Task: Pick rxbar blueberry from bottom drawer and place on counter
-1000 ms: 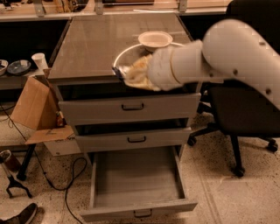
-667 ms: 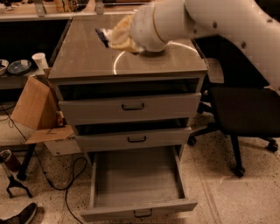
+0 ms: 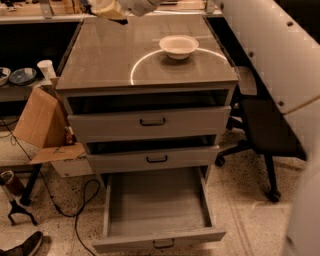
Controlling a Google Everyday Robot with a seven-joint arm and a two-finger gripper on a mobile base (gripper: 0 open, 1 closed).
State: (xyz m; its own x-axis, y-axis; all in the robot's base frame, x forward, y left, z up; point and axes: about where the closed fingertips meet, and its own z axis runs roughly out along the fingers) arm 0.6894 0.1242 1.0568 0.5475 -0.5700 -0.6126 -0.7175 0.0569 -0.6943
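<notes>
My gripper (image 3: pixel 107 9) is at the top edge of the camera view, above the far left part of the counter (image 3: pixel 105 57); most of it is cut off. A small dark tip (image 3: pixel 121 21) sticks out beneath it; I cannot tell whether this is the rxbar blueberry. No bar shows elsewhere. The bottom drawer (image 3: pixel 159 244) stands pulled out, and its visible floor is bare. A white bowl (image 3: pixel 178 46) sits on the counter inside the pale arc. My white arm (image 3: pixel 280 65) runs down the right side.
The two upper drawers (image 3: pixel 150 122) are slightly open. A cardboard box (image 3: pixel 42 122) leans at the cabinet's left, with a white cup (image 3: pixel 46 68) and plates (image 3: pixel 15 75) behind it. A black office chair (image 3: pixel 265 130) stands to the right. Cables and a shoe (image 3: pixel 22 245) lie on the floor.
My gripper has moved from in front of the bowl up and to the far left over the counter. The bowl is now uncovered. The drawers have not moved.
</notes>
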